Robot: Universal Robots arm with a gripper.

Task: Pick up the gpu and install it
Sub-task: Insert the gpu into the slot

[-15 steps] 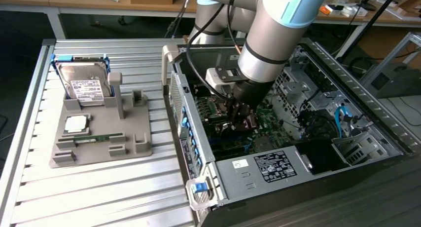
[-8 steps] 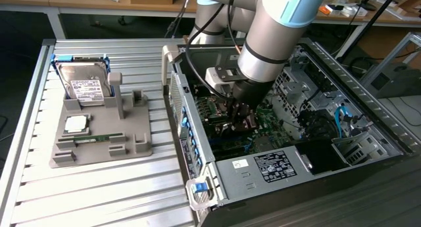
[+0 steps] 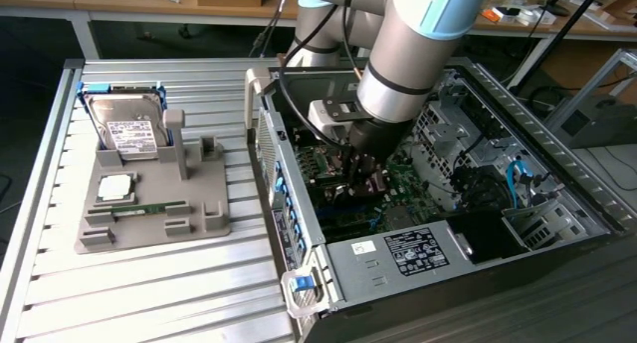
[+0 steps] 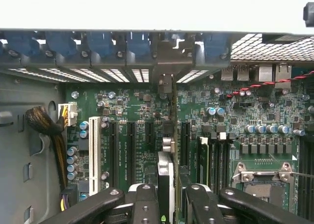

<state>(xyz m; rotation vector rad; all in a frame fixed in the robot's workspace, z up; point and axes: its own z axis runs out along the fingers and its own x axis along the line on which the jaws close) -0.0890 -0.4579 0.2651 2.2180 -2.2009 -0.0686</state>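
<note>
My gripper [image 3: 365, 177] is down inside the open computer case [image 3: 557, 209], over the green motherboard [image 4: 132, 111]. It is shut on the gpu [image 4: 166, 177], which the wrist view shows edge-on as a thin dark card running away between the two black fingers [image 4: 146, 202]. The card stands upright over the row of black expansion slots [image 4: 131, 145], and its metal end bracket [image 4: 166, 81] reaches the case's rear slot openings. In the exterior view the gpu [image 3: 372, 185] is a dark shape under the fingers, mostly hidden by the wrist.
A grey holder [image 3: 149, 216] on the slatted table at the exterior view's left carries a hard drive [image 3: 133, 130], a processor [image 3: 115, 185] and a green RAM stick [image 3: 139, 207]. Blue slot clips [image 4: 100, 42], a white slot [image 4: 94, 150], a cable bundle [image 4: 44, 123] and the processor socket [image 4: 260, 177] surround the card.
</note>
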